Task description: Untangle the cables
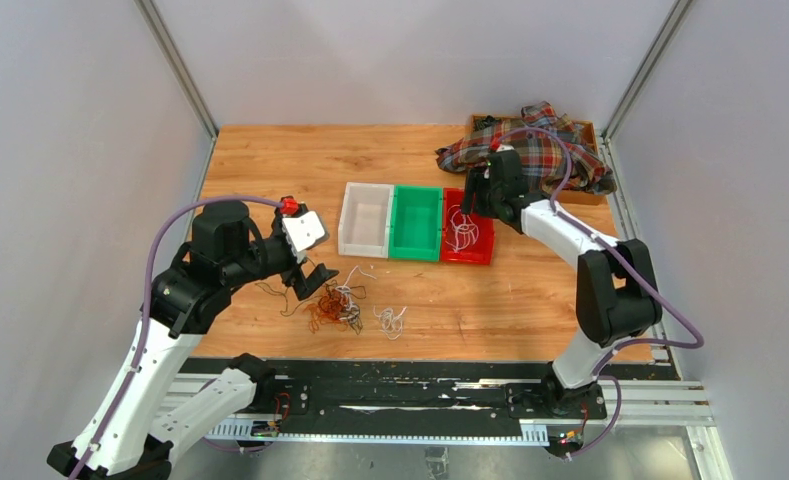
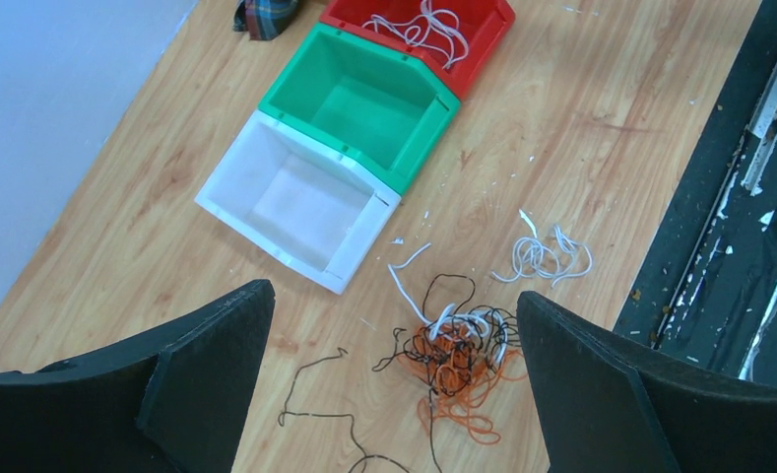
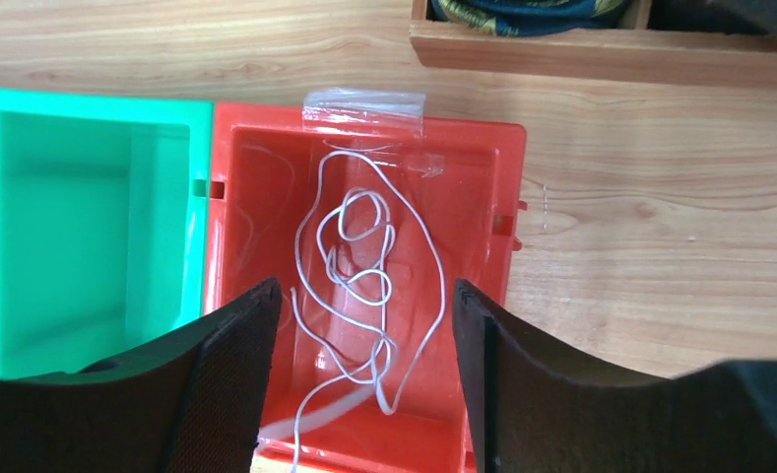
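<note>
A tangle of orange, black and white cables [image 1: 332,312] lies on the wooden table in front of the bins; in the left wrist view the tangle [image 2: 463,355] sits below and between my fingers. A small bunch of white cables [image 1: 390,320] [image 2: 547,256] lies just right of it. A loose black wire [image 2: 310,394] trails to its left. More white cables [image 1: 461,232] [image 3: 359,276] lie in the red bin [image 1: 485,258] [image 3: 473,217]. My left gripper [image 1: 312,280] [image 2: 392,296] is open above the tangle. My right gripper [image 1: 477,200] [image 3: 364,291] is open over the red bin.
A white bin [image 1: 348,215] [image 2: 226,202] and a green bin [image 1: 400,215] [image 2: 295,89] stand left of the red one, in a row. A plaid cloth [image 1: 530,150] drapes over a wooden box [image 1: 592,132] [image 3: 601,54] at the back right. The black base rail [image 1: 400,385] runs along the near edge.
</note>
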`<action>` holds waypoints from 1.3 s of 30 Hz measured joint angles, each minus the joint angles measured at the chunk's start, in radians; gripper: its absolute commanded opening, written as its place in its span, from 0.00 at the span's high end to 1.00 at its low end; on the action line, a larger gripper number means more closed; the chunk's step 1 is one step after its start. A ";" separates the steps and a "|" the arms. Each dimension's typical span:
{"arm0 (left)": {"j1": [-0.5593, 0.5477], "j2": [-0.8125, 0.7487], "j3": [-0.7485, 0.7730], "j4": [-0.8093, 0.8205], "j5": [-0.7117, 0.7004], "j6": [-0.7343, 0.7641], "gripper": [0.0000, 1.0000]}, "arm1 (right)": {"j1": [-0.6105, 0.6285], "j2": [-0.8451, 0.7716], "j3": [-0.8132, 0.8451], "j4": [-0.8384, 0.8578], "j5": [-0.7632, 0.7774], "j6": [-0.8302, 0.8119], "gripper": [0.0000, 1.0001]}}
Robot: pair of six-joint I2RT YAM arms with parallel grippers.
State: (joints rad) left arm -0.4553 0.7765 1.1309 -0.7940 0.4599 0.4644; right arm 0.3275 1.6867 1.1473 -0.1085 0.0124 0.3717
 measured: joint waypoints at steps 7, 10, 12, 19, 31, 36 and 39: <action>0.000 0.002 0.000 -0.013 -0.002 0.000 0.02 | 0.014 -0.104 0.015 -0.035 0.018 -0.027 0.31; 0.000 0.008 -0.006 -0.016 -0.009 0.000 0.02 | 0.095 -0.199 -0.004 -0.019 0.021 -0.056 0.28; 0.000 0.014 -0.020 -0.021 -0.019 0.005 0.02 | 0.215 -0.271 -0.042 0.002 0.023 -0.075 0.28; 0.000 0.045 -0.077 -0.030 -0.060 0.047 0.02 | 0.586 -0.319 -0.220 -0.011 0.024 -0.040 0.27; 0.000 0.044 -0.122 -0.047 -0.128 0.136 0.02 | 0.793 -0.135 -0.235 -0.088 0.035 0.055 0.46; 0.000 0.044 -0.123 -0.056 -0.148 0.155 0.02 | 0.795 -0.031 -0.200 -0.106 0.049 0.076 0.77; 0.000 0.044 -0.123 -0.063 -0.159 0.164 0.02 | 0.795 -0.024 -0.186 -0.115 0.073 0.080 0.99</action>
State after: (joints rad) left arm -0.4553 0.8204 1.0077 -0.8574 0.3004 0.6285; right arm 1.1221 1.6627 0.9611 -0.2234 0.0856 0.4522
